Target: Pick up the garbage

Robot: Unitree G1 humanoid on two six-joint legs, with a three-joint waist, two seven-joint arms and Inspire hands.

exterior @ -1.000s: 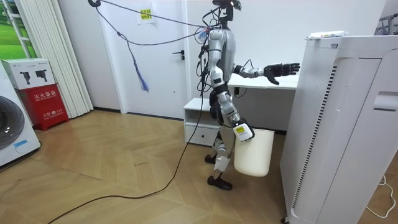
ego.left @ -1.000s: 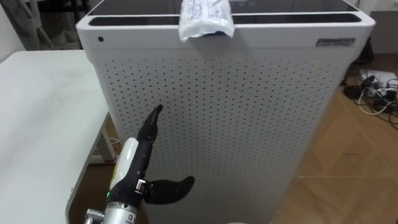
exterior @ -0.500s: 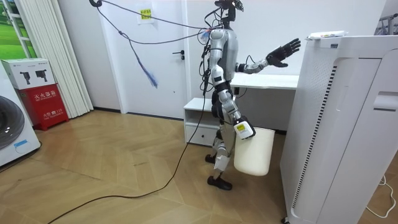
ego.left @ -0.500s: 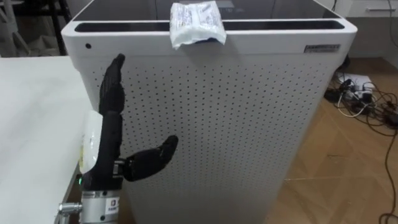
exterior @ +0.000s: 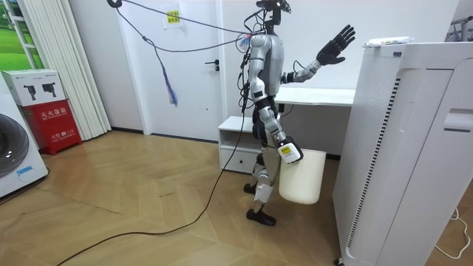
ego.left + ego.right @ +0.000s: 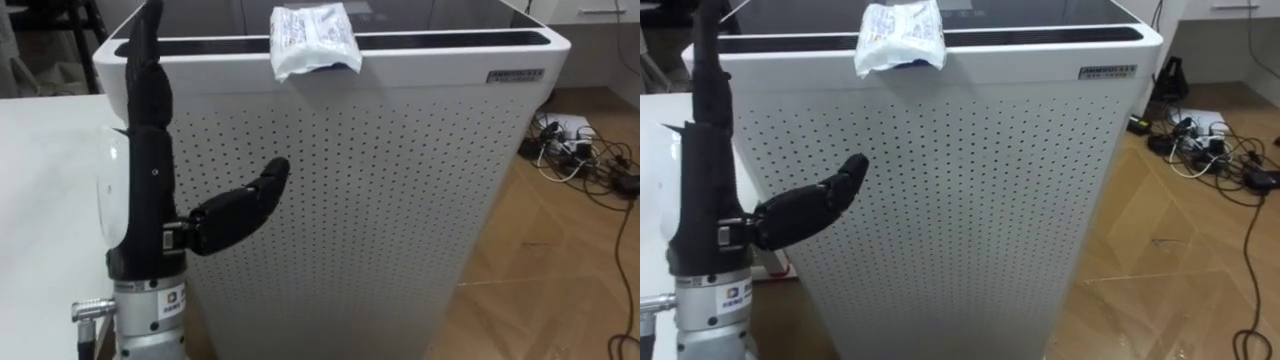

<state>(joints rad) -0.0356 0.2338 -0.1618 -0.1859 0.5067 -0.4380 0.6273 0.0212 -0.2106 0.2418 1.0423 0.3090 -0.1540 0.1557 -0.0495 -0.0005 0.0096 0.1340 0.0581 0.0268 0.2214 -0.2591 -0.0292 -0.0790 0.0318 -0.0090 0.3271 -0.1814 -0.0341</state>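
At the lower left of the frame the left hand (image 6: 150,200) stands upright before the tall white perforated cabinet (image 6: 390,200), fingers (image 6: 148,70) straight, thumb spread, holding nothing. At top centre a crumpled white wrapper (image 6: 312,38) lies over the cabinet's front top edge. In the room view's middle the right hand (image 5: 290,154) hangs by a white bin (image 5: 303,181); I cannot tell its grip.

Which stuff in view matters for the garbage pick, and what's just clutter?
Job:
- white packet, lying on the top edge of the tall perforated unit
- left hand, held up and open, left of the packet, not touching it
- white bin, hanging at the right hand

Lying about:
- white table
- floor cables
- red box
- washing machine
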